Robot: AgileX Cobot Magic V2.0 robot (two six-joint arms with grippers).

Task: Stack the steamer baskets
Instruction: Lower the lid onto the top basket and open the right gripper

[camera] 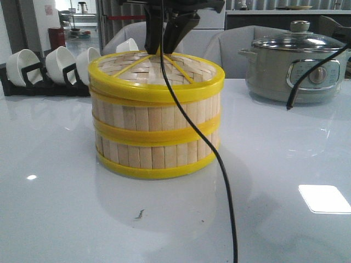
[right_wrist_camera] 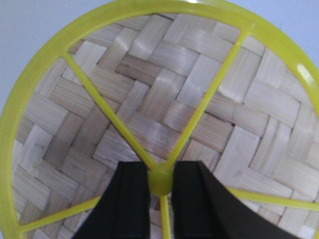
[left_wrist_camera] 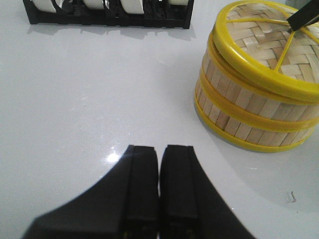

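The two round bamboo-slat steamer baskets [camera: 156,129] with yellow rims stand stacked, the woven yellow-rimmed lid [camera: 156,71] on top. The right gripper [right_wrist_camera: 160,181] pinches the lid's knob [right_wrist_camera: 160,180]; a sideways pull could shift the stack. Beside the baskets, the left gripper [left_wrist_camera: 159,184] hangs closed and empty.

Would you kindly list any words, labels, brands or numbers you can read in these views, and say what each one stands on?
No text can be read in any view.
Electric cooker: its front control panel has marks, too blurred to read.
Red and white sign on the far wall: too small to read.
Steamer baskets, lid, cups in the black rack: no print visible.
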